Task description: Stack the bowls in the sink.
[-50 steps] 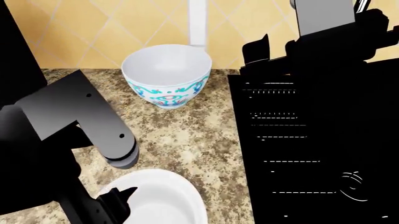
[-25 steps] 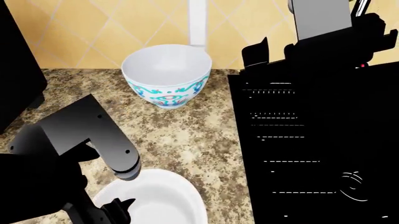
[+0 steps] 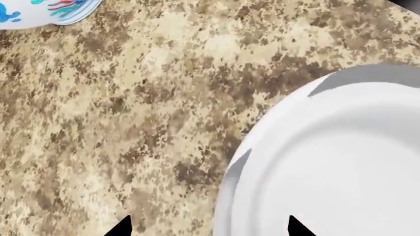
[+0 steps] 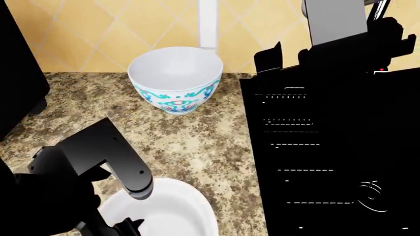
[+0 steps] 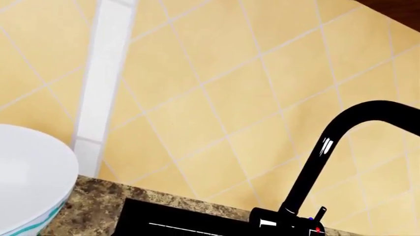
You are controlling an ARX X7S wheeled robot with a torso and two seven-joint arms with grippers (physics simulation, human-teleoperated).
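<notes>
Sitting on the counter (image 4: pixel 196 142): two bowls (floral (image 4: pixel 175 81), plain (image 4: pixel 172 209)).

Speckled brown-and-tan granite countertop (image 4: pixel 196 142), running back to a wall of pale yellow tiles (image 4: pixel 85 34) laid on the diagonal with thin light grout lines. One white vertical strip (image 4: pixel 208 22) dividing the tiling, coming down to the counter's back edge. Same tiles and strip (image 5: pixel 105 73) seen closer in the right wrist view. Dark, flat-sided mass (image 4: pixel 19 73) at the counter's far left, too black to identify. Even, soft lighting, with only faint shadows on the stone.
</notes>
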